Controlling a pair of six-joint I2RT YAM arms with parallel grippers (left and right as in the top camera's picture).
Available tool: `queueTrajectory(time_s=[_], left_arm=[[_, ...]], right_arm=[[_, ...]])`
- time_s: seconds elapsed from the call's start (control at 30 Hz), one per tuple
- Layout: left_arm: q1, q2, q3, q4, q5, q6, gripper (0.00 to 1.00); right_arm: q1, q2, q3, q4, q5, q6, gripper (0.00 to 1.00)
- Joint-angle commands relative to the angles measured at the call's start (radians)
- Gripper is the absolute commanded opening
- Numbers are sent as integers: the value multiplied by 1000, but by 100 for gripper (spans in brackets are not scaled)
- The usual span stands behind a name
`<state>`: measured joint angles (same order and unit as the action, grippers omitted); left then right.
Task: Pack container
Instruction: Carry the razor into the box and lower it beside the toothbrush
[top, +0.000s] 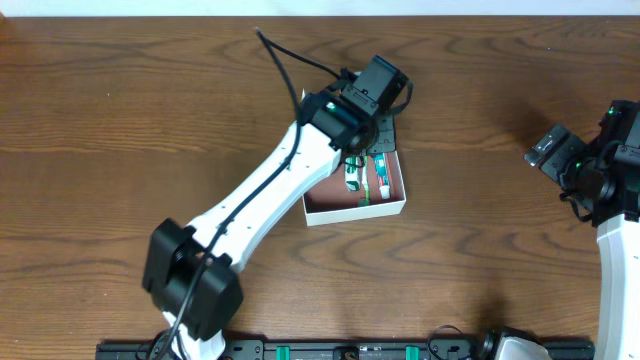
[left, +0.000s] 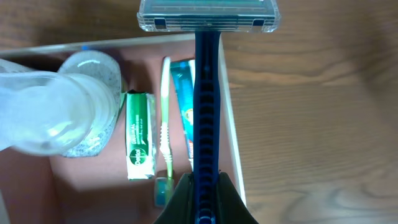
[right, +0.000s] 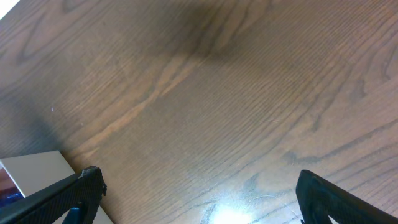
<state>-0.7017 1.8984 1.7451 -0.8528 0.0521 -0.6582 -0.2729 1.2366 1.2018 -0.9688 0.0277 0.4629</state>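
My left gripper (left: 205, 182) is shut on the blue handle of a razor (left: 206, 106). The razor's clear head sticks out past the far wall of the container (left: 231, 130), and its handle runs just inside one side wall. The container (top: 395, 207) is a shallow white-walled box with a reddish-brown floor. It holds a clear bottle (left: 65, 106), a green soap pack (left: 140, 143), a green toothbrush (left: 165, 118) and a teal tube (left: 182, 93). In the overhead view my left gripper (top: 372, 135) hovers over the box's far side. My right gripper (right: 202, 199) stands open over bare wood.
The left arm (top: 270, 190) lies diagonally across the table and hides much of the box from above. The right gripper (top: 552, 152) sits near the table's right edge. One white corner of the box (right: 34, 168) shows in the right wrist view.
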Motion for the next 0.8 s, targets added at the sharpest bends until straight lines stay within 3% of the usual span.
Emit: queueTrajectory(time_s=[0.0,0.77], left_arm=[[-4,41,-7,-6,-11,-18,6],[-51,118,-7,-7,-12,-51,6]], right_arm=[[-5,-6,12,-1,13,-7,99],[-5,-6,12,-1,13,-8,99]])
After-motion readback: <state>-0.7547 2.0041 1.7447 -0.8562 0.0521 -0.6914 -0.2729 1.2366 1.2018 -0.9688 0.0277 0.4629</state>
